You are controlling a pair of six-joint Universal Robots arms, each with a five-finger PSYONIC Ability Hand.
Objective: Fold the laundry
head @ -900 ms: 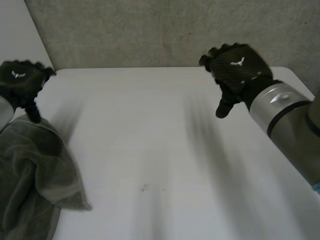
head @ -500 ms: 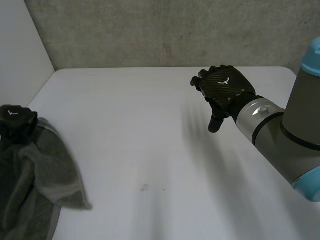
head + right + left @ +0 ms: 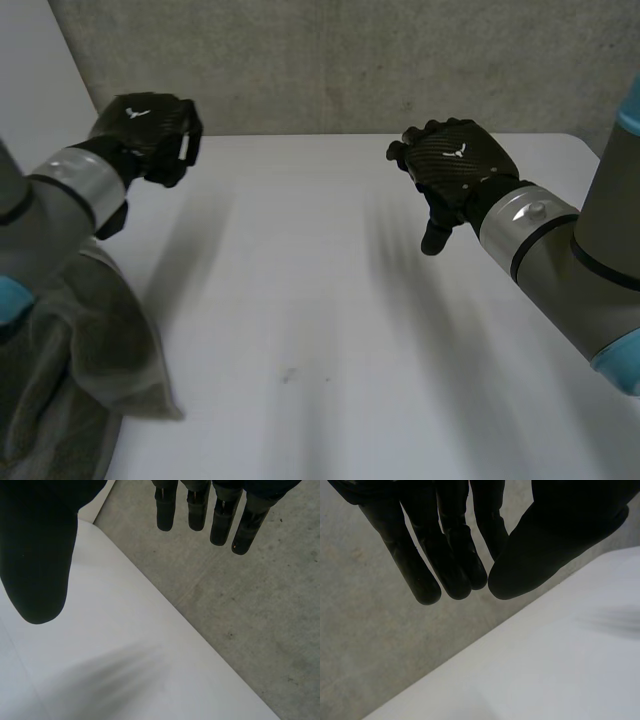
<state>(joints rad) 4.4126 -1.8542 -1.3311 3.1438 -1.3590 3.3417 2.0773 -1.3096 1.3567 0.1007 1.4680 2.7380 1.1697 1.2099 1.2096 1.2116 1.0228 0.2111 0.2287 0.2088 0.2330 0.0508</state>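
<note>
Left hand lifted off towel, winged logo

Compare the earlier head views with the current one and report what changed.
The left hand lifted off the towel, where it sat half a second ago, and swung toward the far side of the table. It is nearly closed and holds nothing. The right hand, still open, barely shifted. The towel stayed crumpled at the left edge.
</note>
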